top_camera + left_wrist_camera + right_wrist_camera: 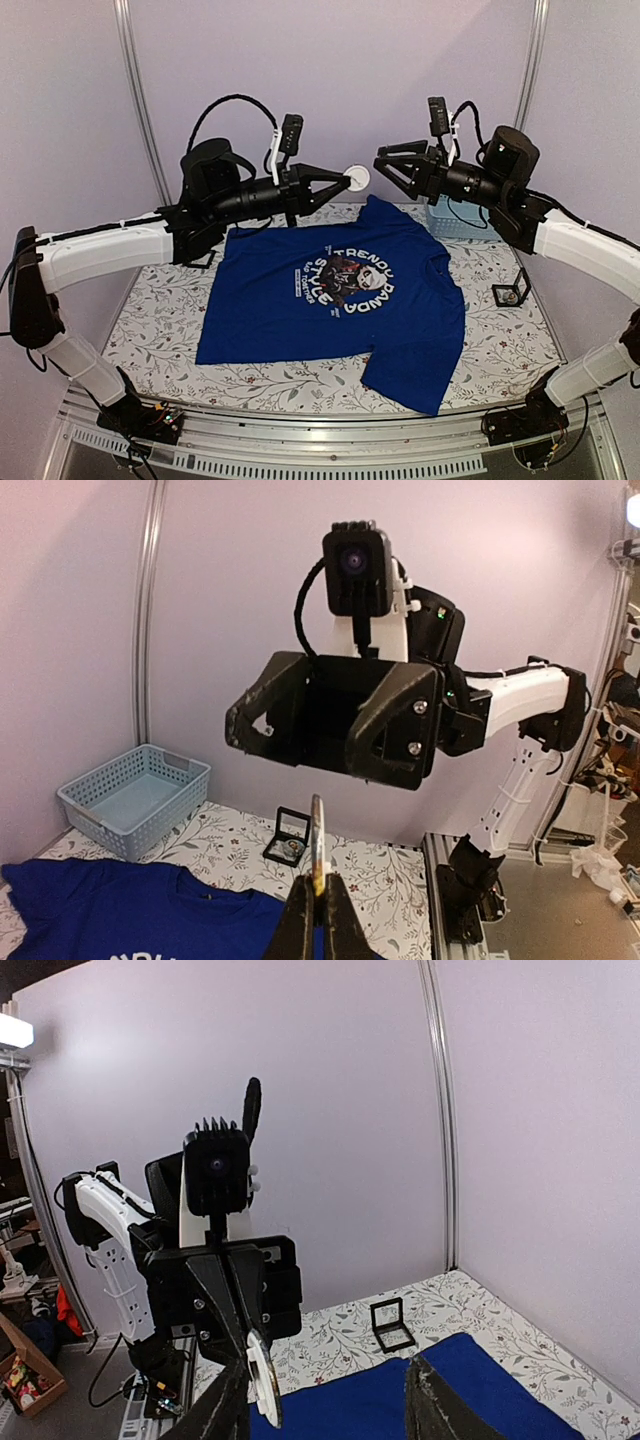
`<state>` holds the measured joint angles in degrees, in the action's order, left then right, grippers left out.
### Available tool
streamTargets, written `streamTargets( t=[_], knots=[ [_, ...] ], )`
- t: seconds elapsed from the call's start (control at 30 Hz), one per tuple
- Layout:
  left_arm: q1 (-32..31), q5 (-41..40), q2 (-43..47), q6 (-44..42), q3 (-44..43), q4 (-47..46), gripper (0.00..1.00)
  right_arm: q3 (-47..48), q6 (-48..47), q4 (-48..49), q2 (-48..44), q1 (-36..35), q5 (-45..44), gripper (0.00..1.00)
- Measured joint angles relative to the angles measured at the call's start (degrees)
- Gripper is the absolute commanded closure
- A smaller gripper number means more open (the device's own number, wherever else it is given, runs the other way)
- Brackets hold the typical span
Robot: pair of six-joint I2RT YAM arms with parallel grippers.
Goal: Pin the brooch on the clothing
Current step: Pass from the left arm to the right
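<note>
- The brooch [357, 178] is hanging in the air above the far end of the T-shirt [290, 320], between the two grippers. It is looking like a small, round, white disc. It is probably light, stiff and smooth-faced, so it may twist or slip if nipped only at the rim.
- The left gripper [340, 180] is pinching it, jaws closed on its edge. In the left wrist view the disc is showing edge-on above the fingertips.
- The pin and clasp are not showing clearly in any view. The free rim opposite the left fingers is looking like the sensible place for a second hold.
- The T-shirt is lying spread on the table [300, 375], print up. It is soft and limp, and likely to bunch or lift with the pin unless the cloth is steadied.
- The right gripper [388, 170] is facing the brooch with its jaws standing apart, gripping nothing, just beside the disc.
- Both arms are reaching forward and raised, wrists pointing at each other, well above the cloth.
- A basket [455, 222] and a small black case [512, 293] are sitting to the right of the shirt.
</note>
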<state>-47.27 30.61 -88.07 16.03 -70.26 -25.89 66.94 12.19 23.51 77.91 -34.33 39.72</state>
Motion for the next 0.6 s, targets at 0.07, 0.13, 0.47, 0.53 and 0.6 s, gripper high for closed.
streamTargets(
  t=[0.07,0.13,0.47,0.53,0.6],
  knots=[
    [-0.04,-0.02,0.00,-0.02,0.11,-0.70,1.00,-0.37,2.93,-0.22,0.55,-0.22,1.16,0.57],
    [-0.11,-0.02,0.00,0.00,0.35,-1.36,1.00,-0.37,5.05,-0.04,0.70,-0.59,1.99,0.64],
    [-0.26,-0.02,0.00,0.00,0.79,-2.08,1.00,-0.37,8.72,0.55,2.69,-1.75,4.15,0.77],
    [-0.26,-0.11,0.00,0.02,0.79,-2.10,1.00,-0.39,9.07,0.55,3.15,-1.79,4.50,0.84],
    [-0.26,-0.26,0.00,0.00,0.79,-2.12,1.00,-0.39,9.05,0.55,3.34,-1.95,4.79,0.87]
  ],
)
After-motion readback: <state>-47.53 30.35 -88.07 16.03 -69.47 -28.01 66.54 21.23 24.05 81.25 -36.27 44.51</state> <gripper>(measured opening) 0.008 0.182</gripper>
